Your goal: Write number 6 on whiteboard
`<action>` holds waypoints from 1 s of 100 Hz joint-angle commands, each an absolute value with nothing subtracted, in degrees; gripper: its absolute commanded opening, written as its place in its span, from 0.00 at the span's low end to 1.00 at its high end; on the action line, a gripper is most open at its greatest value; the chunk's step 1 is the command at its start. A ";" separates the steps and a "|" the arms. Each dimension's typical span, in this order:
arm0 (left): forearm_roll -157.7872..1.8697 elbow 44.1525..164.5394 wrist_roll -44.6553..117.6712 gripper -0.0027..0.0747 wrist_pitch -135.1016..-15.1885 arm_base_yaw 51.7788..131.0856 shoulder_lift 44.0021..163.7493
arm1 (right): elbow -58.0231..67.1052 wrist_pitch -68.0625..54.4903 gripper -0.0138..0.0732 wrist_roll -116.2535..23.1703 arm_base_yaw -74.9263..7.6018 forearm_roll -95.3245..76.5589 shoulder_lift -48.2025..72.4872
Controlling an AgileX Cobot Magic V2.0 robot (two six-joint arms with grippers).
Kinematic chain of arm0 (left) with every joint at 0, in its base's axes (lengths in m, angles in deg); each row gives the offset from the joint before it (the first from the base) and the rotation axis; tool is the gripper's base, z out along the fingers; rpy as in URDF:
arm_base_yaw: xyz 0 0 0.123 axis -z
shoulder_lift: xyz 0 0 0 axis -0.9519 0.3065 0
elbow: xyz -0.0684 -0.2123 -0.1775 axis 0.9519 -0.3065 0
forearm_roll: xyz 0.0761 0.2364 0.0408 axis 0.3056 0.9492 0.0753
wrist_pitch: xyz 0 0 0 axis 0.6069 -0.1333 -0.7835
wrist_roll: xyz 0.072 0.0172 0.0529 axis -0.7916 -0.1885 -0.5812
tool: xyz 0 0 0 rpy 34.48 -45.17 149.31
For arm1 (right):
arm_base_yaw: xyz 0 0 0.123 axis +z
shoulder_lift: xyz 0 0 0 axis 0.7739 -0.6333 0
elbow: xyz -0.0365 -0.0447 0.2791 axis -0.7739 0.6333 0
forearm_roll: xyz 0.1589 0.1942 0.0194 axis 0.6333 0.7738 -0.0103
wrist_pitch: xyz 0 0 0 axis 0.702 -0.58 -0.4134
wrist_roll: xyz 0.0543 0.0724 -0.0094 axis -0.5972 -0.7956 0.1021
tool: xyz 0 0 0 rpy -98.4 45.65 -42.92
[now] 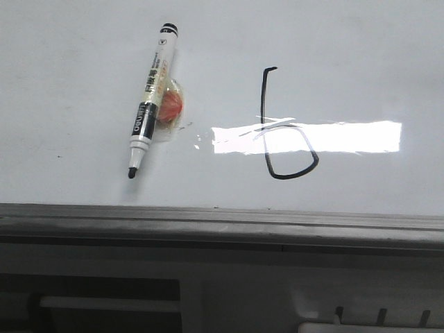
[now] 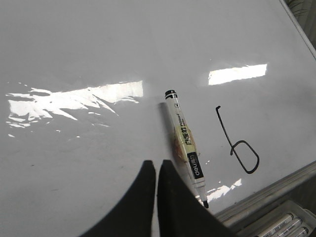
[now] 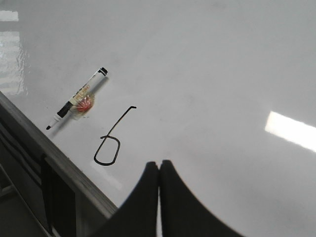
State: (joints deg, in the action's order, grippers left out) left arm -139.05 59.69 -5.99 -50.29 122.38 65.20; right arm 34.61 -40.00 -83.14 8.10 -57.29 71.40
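Note:
The whiteboard (image 1: pixel 83 76) fills the front view, its grey lower rail nearest the robot. The number 6 (image 1: pixel 286 132) is drawn on it in thin black line, right of centre; it also shows in the left wrist view (image 2: pixel 240 150) and the right wrist view (image 3: pixel 109 146). A black-and-white marker pen (image 1: pixel 151 98) lies uncapped on the board left of the 6, tip toward the rail, over an orange-red patch. My left gripper (image 2: pixel 157 166) is shut and empty above the board beside the pen (image 2: pixel 186 145). My right gripper (image 3: pixel 158 166) is shut and empty above the board, apart from the 6. Neither gripper shows in the front view.
The grey rail (image 1: pixel 222 223) runs along the board's near edge. Below it, a tray with spare markers (image 2: pixel 284 226) shows in the left wrist view. Bright light reflections (image 1: pixel 305 137) lie across the board and over part of the 6.

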 commanded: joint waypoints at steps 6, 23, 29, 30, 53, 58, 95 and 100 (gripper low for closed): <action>-136.17 60.20 -5.96 0.01 -48.15 121.33 65.41 | 33.38 -36.06 0.09 -83.20 7.92 -59.53 72.04; -106.82 55.39 9.28 0.01 -47.47 114.80 65.41 | 33.38 -36.06 0.09 -83.20 7.92 -59.53 72.04; -92.30 52.64 25.45 0.01 -47.26 110.95 65.41 | 33.38 -36.06 0.09 -83.20 7.92 -59.53 72.04; -88.76 52.33 27.31 0.01 -47.26 110.53 65.27 | 33.38 -36.06 0.09 -83.20 7.92 -59.53 72.04; -64.73 43.99 58.15 0.01 -48.79 100.43 55.66 | 33.38 -36.06 0.09 -83.20 7.92 -59.53 72.04; -64.43 44.16 58.15 0.01 -52.80 97.76 53.39 | 33.38 -36.06 0.09 -83.20 7.92 -59.53 72.04; -63.25 44.16 69.69 0.01 -77.50 82.08 44.34 | 33.38 -36.06 0.09 -83.20 7.92 -59.53 72.04; -63.25 44.16 69.69 0.01 -79.39 81.26 44.34 | 33.38 -36.06 0.09 -83.20 7.92 -59.53 72.04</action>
State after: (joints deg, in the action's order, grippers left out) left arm -63.19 46.62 67.66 -78.27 82.76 45.96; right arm 34.61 -40.00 -83.14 8.10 -57.31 71.40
